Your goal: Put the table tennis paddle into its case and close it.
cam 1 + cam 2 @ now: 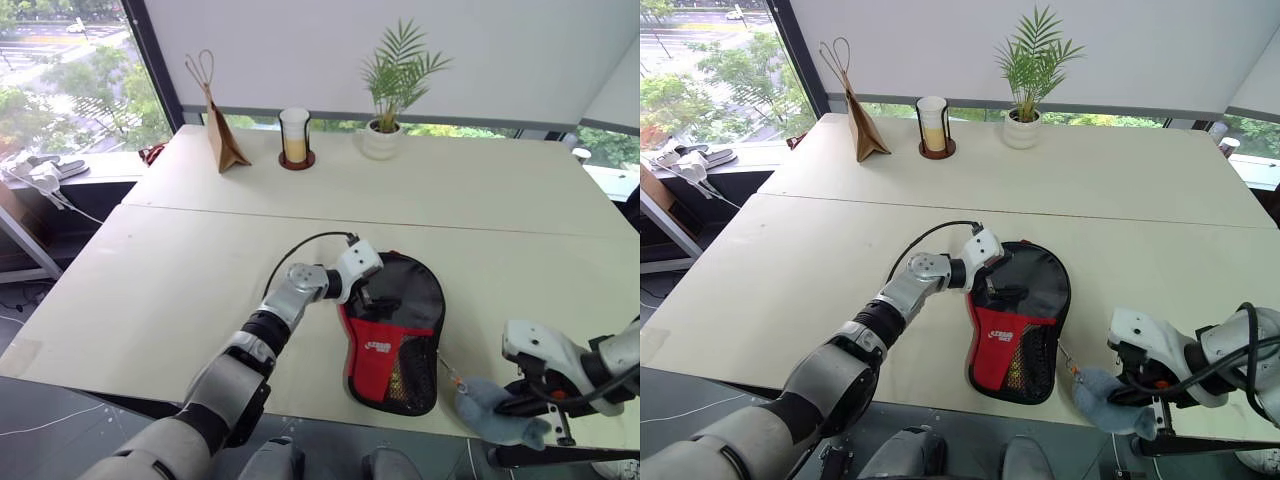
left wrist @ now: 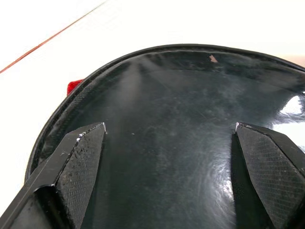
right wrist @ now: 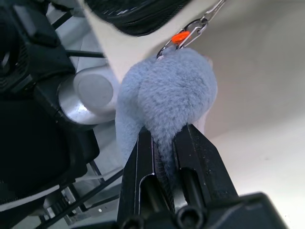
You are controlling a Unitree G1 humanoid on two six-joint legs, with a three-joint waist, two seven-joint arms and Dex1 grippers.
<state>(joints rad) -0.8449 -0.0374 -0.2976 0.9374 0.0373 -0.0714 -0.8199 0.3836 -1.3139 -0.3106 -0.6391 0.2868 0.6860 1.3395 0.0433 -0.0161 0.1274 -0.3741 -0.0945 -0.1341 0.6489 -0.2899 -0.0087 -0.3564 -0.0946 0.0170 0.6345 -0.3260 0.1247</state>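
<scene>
**Case flat on the table, charm pinched at the near edge**

The case lies flat on the near part of the table, a bit right of the middle. Its round black end points far and its red panel with the small white logo faces up near the robot. I cannot see the paddle on its own; the left wrist view shows a shiny black round face with a bit of red at its rim, but I cannot tell if that is the paddle or the case.

The left gripper rests over the left side of the case, with its two black fingers spread wide apart.

The right gripper is at the near right edge of the table. Its fingers are squeezed tight on the grey-blue fluffy charm. A small metal clip with an orange bit joins the charm to the case.

At the far side stand a potted plant, a cup and a brown paper bag.
</scene>
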